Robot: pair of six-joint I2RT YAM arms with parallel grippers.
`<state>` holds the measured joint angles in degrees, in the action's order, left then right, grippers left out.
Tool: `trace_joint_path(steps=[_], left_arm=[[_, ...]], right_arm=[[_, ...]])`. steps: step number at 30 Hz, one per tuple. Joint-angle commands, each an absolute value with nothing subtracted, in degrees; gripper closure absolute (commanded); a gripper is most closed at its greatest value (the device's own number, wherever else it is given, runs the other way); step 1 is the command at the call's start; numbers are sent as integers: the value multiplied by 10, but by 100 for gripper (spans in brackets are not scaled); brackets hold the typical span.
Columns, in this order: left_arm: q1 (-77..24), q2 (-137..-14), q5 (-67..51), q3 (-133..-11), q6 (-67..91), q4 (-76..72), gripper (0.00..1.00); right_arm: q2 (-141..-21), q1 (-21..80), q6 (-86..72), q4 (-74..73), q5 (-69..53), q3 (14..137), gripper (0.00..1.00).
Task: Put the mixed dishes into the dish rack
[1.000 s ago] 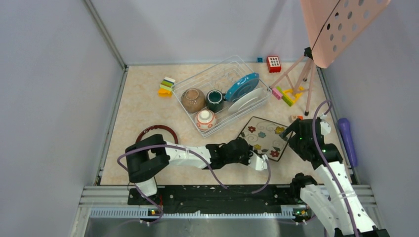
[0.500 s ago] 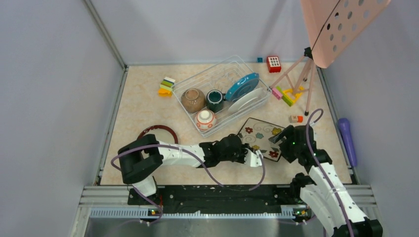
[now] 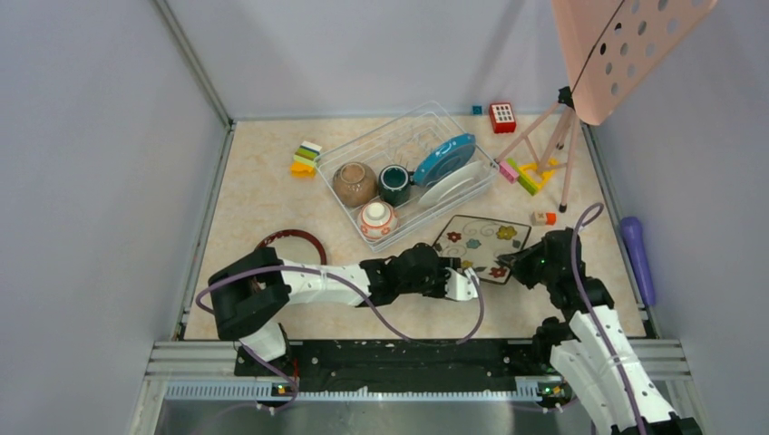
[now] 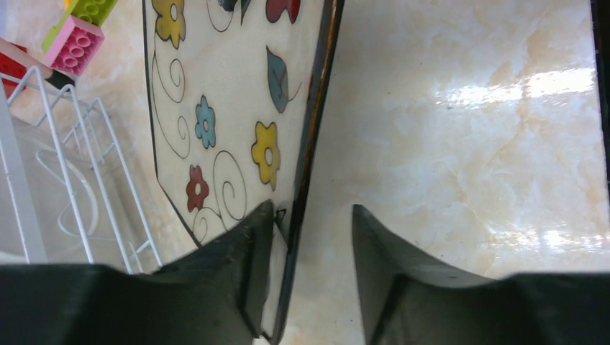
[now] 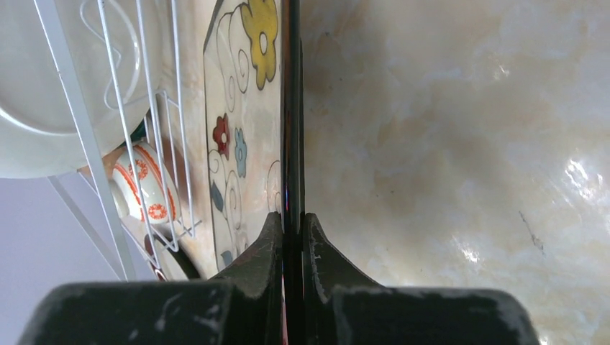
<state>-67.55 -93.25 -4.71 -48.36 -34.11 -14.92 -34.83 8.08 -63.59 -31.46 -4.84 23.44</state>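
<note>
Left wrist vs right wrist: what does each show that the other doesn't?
Left wrist only: a pink block and a green block at top left. It also shows the left tool open, its fingers astride the edge of the black square plate.
Right wrist only: the small orange-and-white patterned bowl inside the dish rack. It also shows the right tool shut on the black square plate's edge.
Both: the flowered face of the black square plate, the dish rack's white wires and the marbled table.

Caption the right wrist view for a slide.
Right hand shut on the edge of the black-rimmed floral square plate, dish rack beside it.
</note>
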Motion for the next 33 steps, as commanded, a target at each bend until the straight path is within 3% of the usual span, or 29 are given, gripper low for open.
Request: trace_joint_path(steps=[1,14,16,18,19,24,26,28,33], left_arm=[[-691,-927,-50,-509,-319,-130,47],[-720,-982,49,-563,-334,-131,45],[-725,-990,60,-571,-334,-131,55],[-727,-997,71,-581,-329,-127,86],[-729,-998,79,-585,-326,-127,99],[-738,-978,104,-585,-309,-132,100],[-741,-961,106,-580,-299,-132,100],[-741,-938,111,-572,-280,-135,100],[-741,-862,94,-531,-251,-158,100]], right_arm=[[-324,78,-697,-342,-84,278,100],[-315,77,-740,-353,-148,294,100],[-316,78,-739,-357,-148,299,100],[-318,78,-737,-361,-148,304,100],[-318,78,-736,-361,-149,306,94],[-326,78,-707,-373,-123,333,48],[-325,77,-689,-388,-92,357,35],[-326,78,-669,-405,-60,382,25],[-324,77,-614,-434,3,445,17]])
